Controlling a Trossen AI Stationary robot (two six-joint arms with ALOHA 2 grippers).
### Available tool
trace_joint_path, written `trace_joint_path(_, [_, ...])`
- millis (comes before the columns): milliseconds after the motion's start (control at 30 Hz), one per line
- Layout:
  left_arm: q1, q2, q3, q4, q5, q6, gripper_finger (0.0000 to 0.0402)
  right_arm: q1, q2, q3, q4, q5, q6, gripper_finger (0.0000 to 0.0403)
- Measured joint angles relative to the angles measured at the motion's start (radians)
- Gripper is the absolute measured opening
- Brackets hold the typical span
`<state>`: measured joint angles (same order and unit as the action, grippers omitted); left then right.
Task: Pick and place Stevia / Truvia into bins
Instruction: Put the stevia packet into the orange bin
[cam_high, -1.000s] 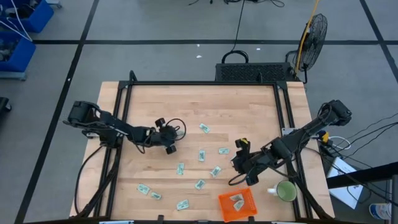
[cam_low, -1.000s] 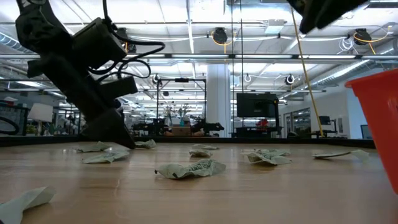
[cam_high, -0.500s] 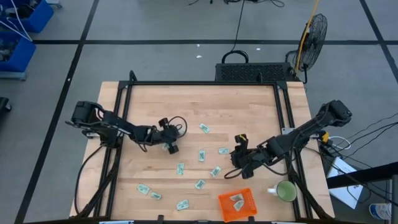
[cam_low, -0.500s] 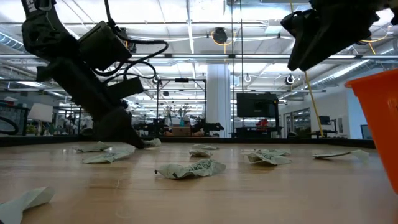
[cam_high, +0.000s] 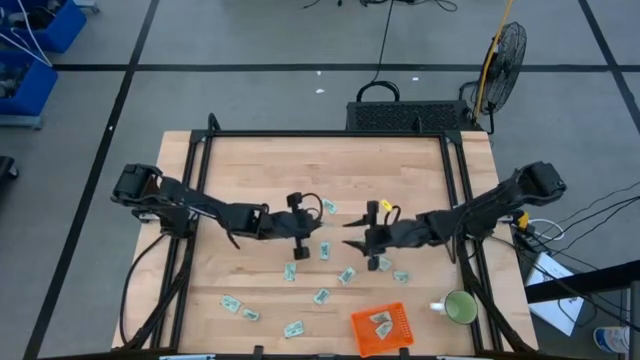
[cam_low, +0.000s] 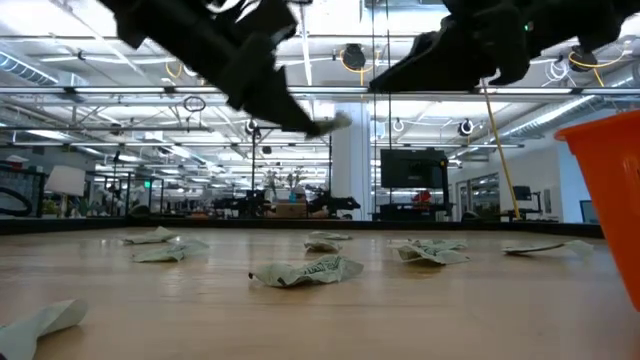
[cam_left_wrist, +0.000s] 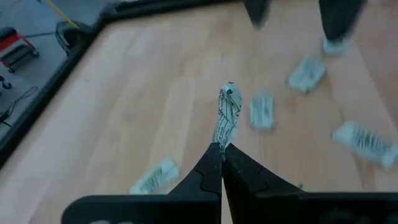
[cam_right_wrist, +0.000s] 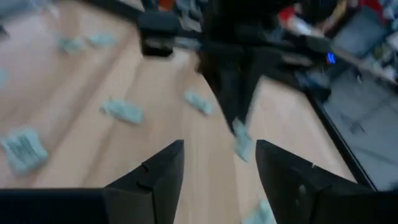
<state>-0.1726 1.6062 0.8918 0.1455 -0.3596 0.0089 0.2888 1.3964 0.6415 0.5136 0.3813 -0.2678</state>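
Several pale green and white Stevia sachets (cam_high: 325, 250) lie flat and scattered on the wooden table (cam_high: 260, 160). My left gripper (cam_high: 316, 224) hovers high over the table's middle, shut on one crumpled sachet (cam_left_wrist: 227, 112). My right gripper (cam_high: 352, 224) faces it from the right, open and holding nothing. In the right wrist view (cam_right_wrist: 219, 158) its fingers stand apart, with the left arm and its hanging sachet (cam_right_wrist: 241, 142) ahead. The orange bin (cam_high: 382, 328) stands at the near right edge with sachets inside. My left gripper pinches one end of the sachet (cam_left_wrist: 224, 140) between its two fingertips. The fingers slant down toward the table's right side. The rest of the sachet (cam_low: 332, 122) sticks out past the tips, twisted and lifted well clear of the table.
A green mug (cam_high: 460, 307) stands to the right of the orange bin (cam_low: 610, 190). Loose sachets (cam_low: 305, 270) lie across the near half of the table. The far half is bare wood except for one sachet near the middle. A fan (cam_high: 505, 50) and a black case (cam_high: 410, 115) stand beyond the far edge.
My left gripper has taken a sachet off the table, risen, and moved toward the right edge; the sachet now hangs clear. My right gripper has left the spot beside the orange bin and moved toward the far edge and left, ending in front of the left gripper.
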Motion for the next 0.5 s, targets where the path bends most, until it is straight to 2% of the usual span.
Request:
trace_joint_path(133, [0.009, 0.000, 0.042, -0.002, -0.007, -0.013, 0.0004, -0.038, 0.010, -0.073, 0.134, -0.025, -0.006, 0.0181])
trace_joint_path(500, [0.022, 0.033, 0.058, 0.042, 0.027, -0.012, 0.0009, -0.086, 0.054, -0.085, 0.269, -0.046, -0.041, 0.0163])
